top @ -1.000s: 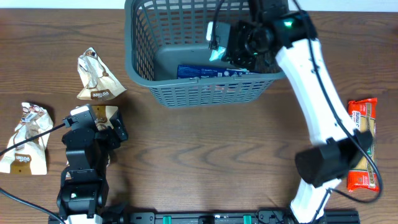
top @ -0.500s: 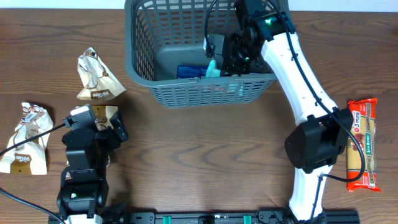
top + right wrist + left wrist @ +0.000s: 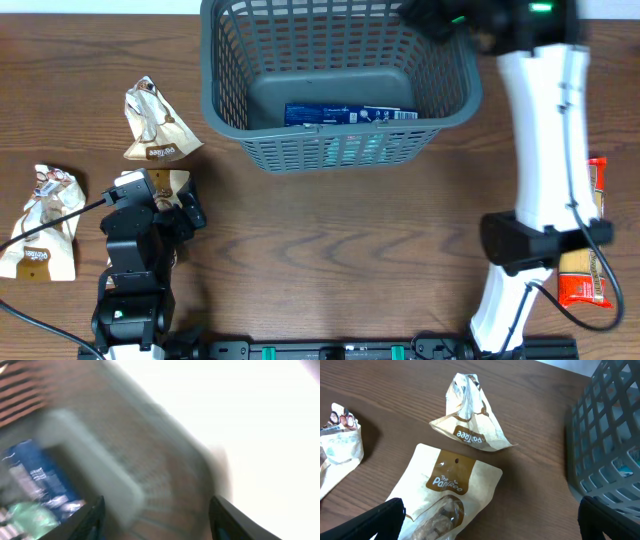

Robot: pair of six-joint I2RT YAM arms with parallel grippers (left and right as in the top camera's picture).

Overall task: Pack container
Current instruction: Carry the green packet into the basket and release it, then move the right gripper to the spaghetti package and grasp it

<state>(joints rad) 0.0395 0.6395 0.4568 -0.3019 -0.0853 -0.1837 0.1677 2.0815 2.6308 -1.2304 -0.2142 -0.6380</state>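
Container (image 3: 225, 80) loading seems midway. Lower left, the left tool (image 3: 490, 520) hangs over a tan pouch (image 3: 445, 505) with its fingers spread and empty. I would drop straight down and pinch the pouch's flat middle. At top right the right tool (image 3: 155, 510) is blurred, its fingers apparently apart with nothing between. It should clear the rim before swinging for the red packet (image 3: 585, 285).

Counted on the worktop (image 3: 330, 230): three pouches at left, one red packet lower right, and one container top centre. It holds one blue packet (image 3: 350, 114) and, I think, something pale green (image 3: 30, 515).
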